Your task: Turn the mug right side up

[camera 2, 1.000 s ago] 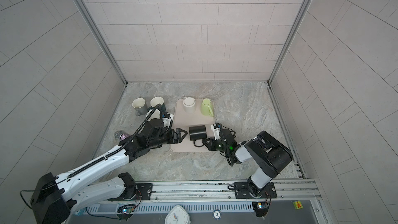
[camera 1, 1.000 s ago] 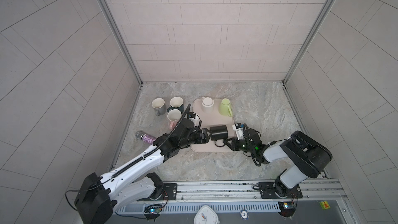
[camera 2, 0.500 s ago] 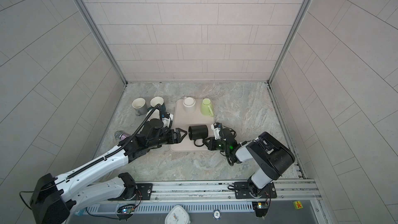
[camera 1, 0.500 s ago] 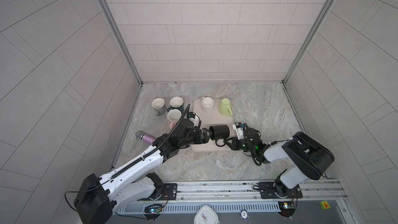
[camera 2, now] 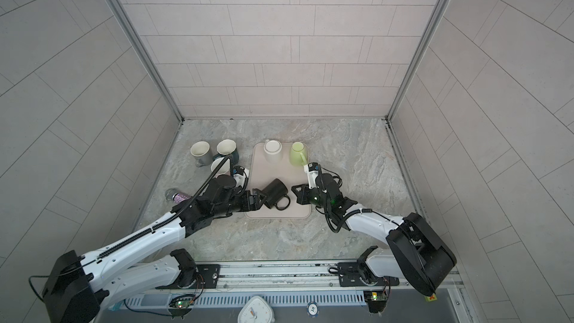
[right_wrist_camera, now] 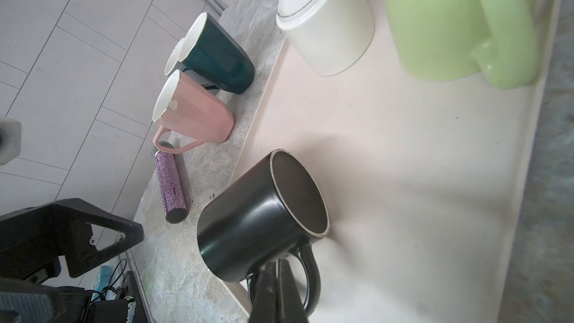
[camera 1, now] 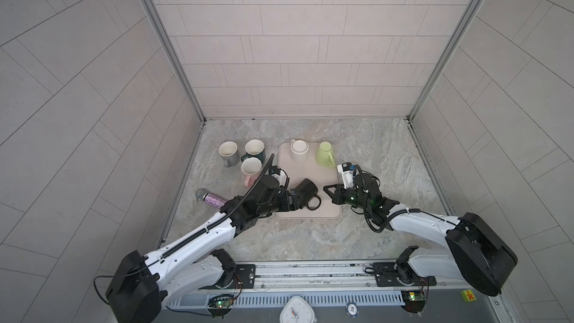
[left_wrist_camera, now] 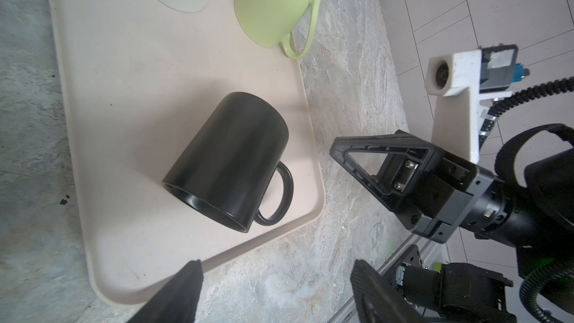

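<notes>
The black mug lies tipped over on the beige tray. Its base is raised toward the back right, its mouth faces my left gripper and its handle points to the front. My left gripper is open right at the mug's mouth end; in the left wrist view the mug lies just beyond its spread fingertips. My right gripper is shut on nothing, a short gap right of the mug. In the right wrist view its closed fingers overlap the handle.
A white mug and a green mug stand upside down at the tray's back. Grey, teal and pink mugs stand upright left of the tray. A glittery purple cylinder lies near the left wall.
The black mug has swivelled on its side and slid left toward my left gripper. My shut right gripper has shifted from beside the handle. The left arm barely moved.
</notes>
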Motion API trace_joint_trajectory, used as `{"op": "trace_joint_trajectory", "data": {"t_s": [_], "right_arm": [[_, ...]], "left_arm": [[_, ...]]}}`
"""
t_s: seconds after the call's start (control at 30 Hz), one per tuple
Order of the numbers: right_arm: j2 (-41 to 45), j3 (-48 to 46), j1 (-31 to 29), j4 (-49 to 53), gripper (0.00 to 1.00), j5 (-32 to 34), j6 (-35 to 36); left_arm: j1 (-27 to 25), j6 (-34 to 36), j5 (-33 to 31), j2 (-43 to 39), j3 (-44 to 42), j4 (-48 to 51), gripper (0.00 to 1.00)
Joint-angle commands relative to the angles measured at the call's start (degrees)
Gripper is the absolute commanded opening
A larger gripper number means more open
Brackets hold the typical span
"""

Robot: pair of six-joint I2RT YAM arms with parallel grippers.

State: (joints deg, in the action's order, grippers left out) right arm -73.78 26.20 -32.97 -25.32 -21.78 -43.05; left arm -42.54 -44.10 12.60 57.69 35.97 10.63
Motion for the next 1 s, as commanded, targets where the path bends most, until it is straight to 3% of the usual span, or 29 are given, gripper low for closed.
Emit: {"op": "trace_joint_trajectory", "data": {"t_s": [0.0, 0.1, 0.17, 0.47, 0.57, 0.77, 0.97], "right_arm": [[0.25, -0.33, -0.17, 3.16, 0.02, 0.84, -0.05], [0.66, 0.38, 0.28, 6.62, 0.25, 0.57, 1.9], [1.08, 0.86, 1.19, 9.84, 0.33, -1.44, 2.52], [-3.4, 0.54, 5.86, 8.91, 0.42, -10.35, 7.8], [-6.31, 0.07, 6.0, 4.63, 0.5, -13.88, 8.13], [-9.88, -1.57, 5.95, -1.03, 0.6, -15.07, 8.51], [-14.88, -1.35, 5.77, -7.17, 0.56, -18.24, 7.24]], "left_arm": [[-0.17, -1.24, 0.06, -1.65, -0.9, 1.05, 0.81], [-0.17, -1.52, -0.43, -2.48, -1.41, 1.15, 0.81], [-0.17, -1.53, -0.55, -2.74, -1.35, 1.06, 0.81], [-0.17, -0.41, 1.59, -1.96, -0.99, -0.53, 0.81], [-0.17, -0.02, 1.99, -2.38, -0.77, -0.64, 0.81], [-0.17, 0.81, 2.17, -3.12, -0.88, -0.79, 0.81], [-0.17, 1.29, 1.88, -3.38, -1.51, -1.1, 0.81]]}}
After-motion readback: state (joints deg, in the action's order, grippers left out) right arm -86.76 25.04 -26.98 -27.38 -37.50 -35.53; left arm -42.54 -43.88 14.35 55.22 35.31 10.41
